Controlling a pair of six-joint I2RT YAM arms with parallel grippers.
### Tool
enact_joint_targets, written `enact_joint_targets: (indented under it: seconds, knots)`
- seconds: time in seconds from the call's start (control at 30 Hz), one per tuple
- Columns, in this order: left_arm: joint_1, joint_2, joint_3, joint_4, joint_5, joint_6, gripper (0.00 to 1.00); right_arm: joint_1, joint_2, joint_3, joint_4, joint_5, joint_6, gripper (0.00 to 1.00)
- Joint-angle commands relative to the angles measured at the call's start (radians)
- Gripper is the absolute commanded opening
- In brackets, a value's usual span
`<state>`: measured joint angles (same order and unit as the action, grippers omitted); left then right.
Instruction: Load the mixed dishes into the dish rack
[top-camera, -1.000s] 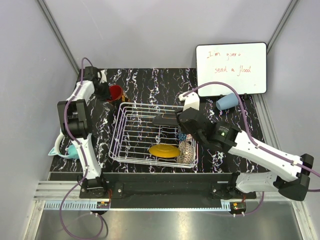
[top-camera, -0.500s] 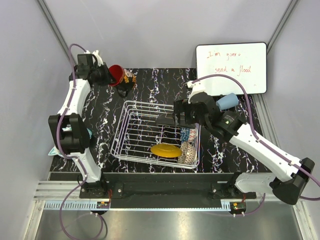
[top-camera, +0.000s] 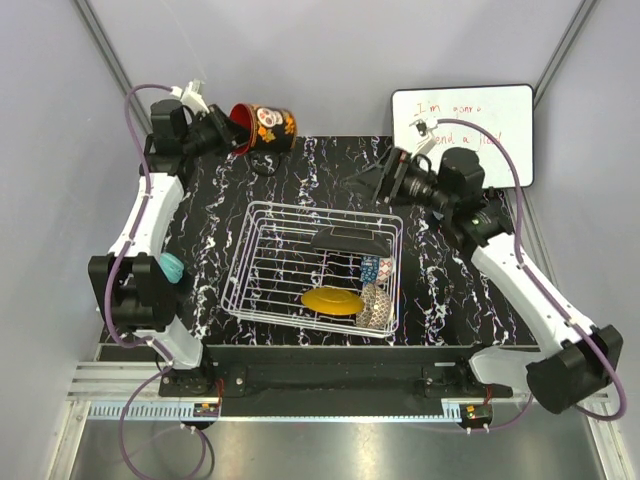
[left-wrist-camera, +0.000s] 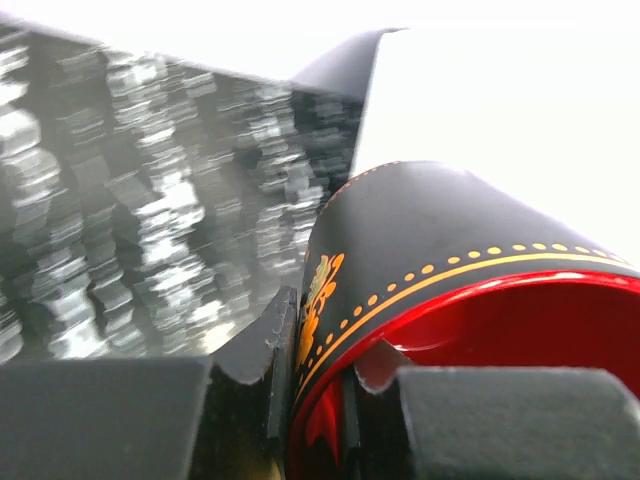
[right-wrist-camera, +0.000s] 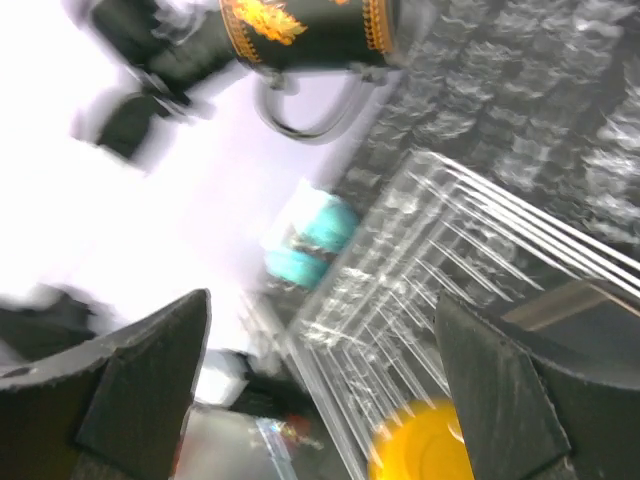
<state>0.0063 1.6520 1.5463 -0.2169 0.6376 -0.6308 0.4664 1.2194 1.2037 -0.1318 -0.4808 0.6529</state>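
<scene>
The left gripper (top-camera: 224, 136) pinches the rim of the red-lined black mug (top-camera: 266, 128), one jaw inside and one outside, with the mug jutting sideways beyond them, off the table. The right gripper (top-camera: 374, 181) has its jaws spread wide around nothing, with the dish rack (top-camera: 300, 207) below and ahead of them.

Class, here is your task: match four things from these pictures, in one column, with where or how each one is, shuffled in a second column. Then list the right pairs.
1. mug
2. yellow plate
3. whiteboard
4. right gripper

A. lying in the dish rack
B. open and empty, in the air
C. gripped by the left gripper, off the table
D. standing at the table's far right

Pairs: 1-C, 2-A, 3-D, 4-B
</scene>
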Motion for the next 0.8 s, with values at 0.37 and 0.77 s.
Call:
enact_joint_targets:
  seconds: [0.37,0.77]
  knots:
    - [-0.106,-0.046,0.175,0.622,0.290,-0.388,0.00,-0.037,0.396,-0.021,1.354,-0.513,0.898,1.00]
    - [-0.204,-0.021,0.159,0.562,0.246,-0.310,0.00,0.023,0.548,0.142,1.397,-0.483,0.880,1.00]
